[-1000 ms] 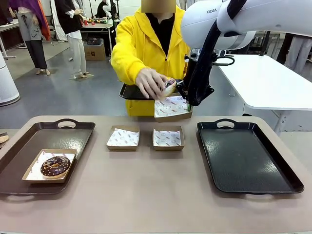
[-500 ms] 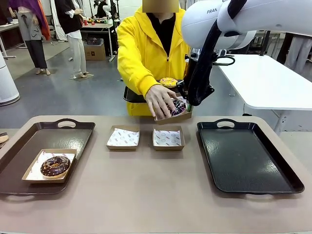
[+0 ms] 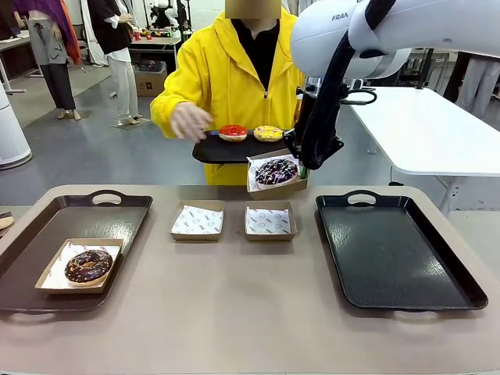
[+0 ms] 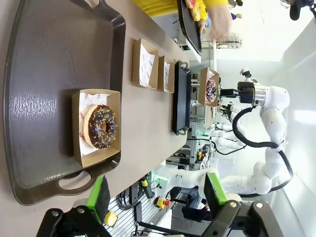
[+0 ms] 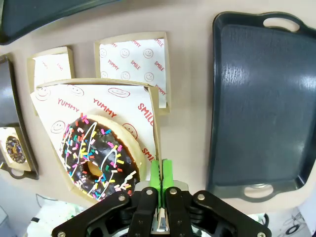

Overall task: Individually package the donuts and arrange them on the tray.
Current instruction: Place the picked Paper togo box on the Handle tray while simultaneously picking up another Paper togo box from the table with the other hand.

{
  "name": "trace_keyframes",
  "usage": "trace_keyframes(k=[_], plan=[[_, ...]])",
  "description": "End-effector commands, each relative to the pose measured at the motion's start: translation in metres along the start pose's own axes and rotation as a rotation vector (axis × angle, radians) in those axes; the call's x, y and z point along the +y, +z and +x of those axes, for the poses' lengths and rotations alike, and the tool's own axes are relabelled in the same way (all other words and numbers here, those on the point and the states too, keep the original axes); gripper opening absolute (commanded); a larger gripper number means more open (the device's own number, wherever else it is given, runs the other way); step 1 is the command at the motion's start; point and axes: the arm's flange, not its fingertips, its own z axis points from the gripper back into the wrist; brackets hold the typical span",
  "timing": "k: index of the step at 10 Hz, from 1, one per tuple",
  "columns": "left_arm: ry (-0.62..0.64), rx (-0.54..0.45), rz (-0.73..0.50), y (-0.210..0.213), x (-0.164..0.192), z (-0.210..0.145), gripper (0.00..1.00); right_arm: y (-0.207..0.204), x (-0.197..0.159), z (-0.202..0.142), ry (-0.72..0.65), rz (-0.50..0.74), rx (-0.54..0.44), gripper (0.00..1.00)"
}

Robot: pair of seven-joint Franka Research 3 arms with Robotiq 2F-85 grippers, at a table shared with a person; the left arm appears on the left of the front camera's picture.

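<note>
Nearest the robot's side, the left gripper point(image 4: 157, 195) hangs over the table's point(image 3: 234, 328) left end. Its jaws are wide with nothing in them, so I'd guess it's just parked out of the way. Below it the left tray point(image 3: 94, 223) lies along the table's left edge. The chocolate donut point(image 3: 88, 266) already sits in a box point(image 3: 56, 276) at that tray's near-right corner, so that one looks done. The right tray point(image 3: 394, 250) by the right edge is bare, probably waiting for the next ones.

Toward the far edge, mid-table, an empty box point(image 3: 198, 220) and a second empty box point(image 3: 268, 221) sit side by side, paper in, ready for filling. Just past the far edge, the right gripper point(image 5: 161, 173) has its jaws pinched shut on the side wall of the held box point(image 5: 98, 106). It keeps the box in the air, slightly tilted, where the person can load it. The sprinkled donut point(image 5: 98, 155) lies inside on the paper.

Farthest off, the person carries a small tray point(image 3: 215, 150) with the red donut point(image 3: 233, 133) and yellow donut point(image 3: 268, 133). Their free hand point(image 3: 190, 119) is raised by its left end, maybe about to grab one.
</note>
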Motion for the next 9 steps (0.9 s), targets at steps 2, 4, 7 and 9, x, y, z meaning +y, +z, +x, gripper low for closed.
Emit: trace_keyframes(k=[2, 4, 7, 9], plan=[[-0.008, -0.001, -0.011, 0.0014, 0.0010, -0.0020, 1.00, 0.0007, -0.0010, -0.0025, -0.004, 0.004, 0.001, 0.00], [-0.008, -0.001, -0.011, 0.0014, 0.0010, -0.0020, 1.00, 0.0007, -0.0010, -0.0025, -0.004, 0.004, 0.001, 0.00], [-0.008, -0.001, -0.011, 0.0014, 0.0010, -0.0020, 1.00, 0.0007, -0.0010, -0.0025, -0.004, 0.004, 0.001, 0.00], [0.000, 0.000, 0.000, 0.0000, 0.0000, 0.0000, 1.00, 0.0000, 0.0000, 0.0000, 0.000, 0.000, 0.000, 0.02]])
